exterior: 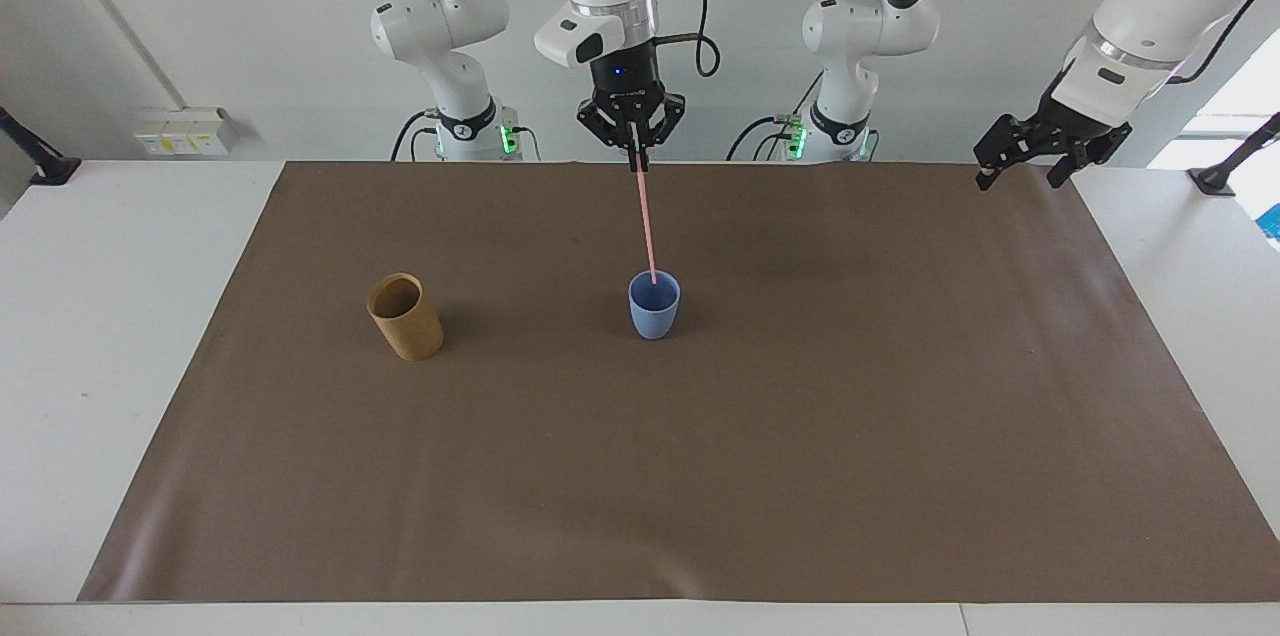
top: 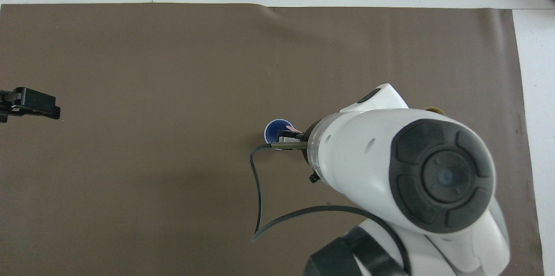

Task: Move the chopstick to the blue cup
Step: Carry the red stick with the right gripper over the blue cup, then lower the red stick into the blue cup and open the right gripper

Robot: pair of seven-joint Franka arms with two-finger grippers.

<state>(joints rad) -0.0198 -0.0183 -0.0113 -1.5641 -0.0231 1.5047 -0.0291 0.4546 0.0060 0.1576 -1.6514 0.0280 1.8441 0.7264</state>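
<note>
The right gripper is hanging high over the middle of the table, its fingertips pinched together on the top end of the chopstick, which is dangling almost upright beneath it with only a slight lean. Reading across the facing view from the right arm's end, a tan cup is standing upright on the brown mat, well apart from the work; next comes the blue cup, also upright, near the centre of the mat; last, the left gripper is waiting with its fingers spread and holding nothing, over the mat's edge at the left arm's end. The lower tip of the chopstick is sitting at the mouth of the blue cup, at or just inside the rim; whether it is touching the cup wall cannot be told. In the overhead view the right arm's wrist is covering much of the blue cup, and only a short pink sliver of the chopstick is showing beside the rim. In my judgement the carry is finishing and the insertion is in hand. The next move is calling for a straight descent so the stick goes deeper into the cup, then a release; since the stick is far taller than the cup, it is likely to tip against the rim, and a light cup could be nudged.
</note>
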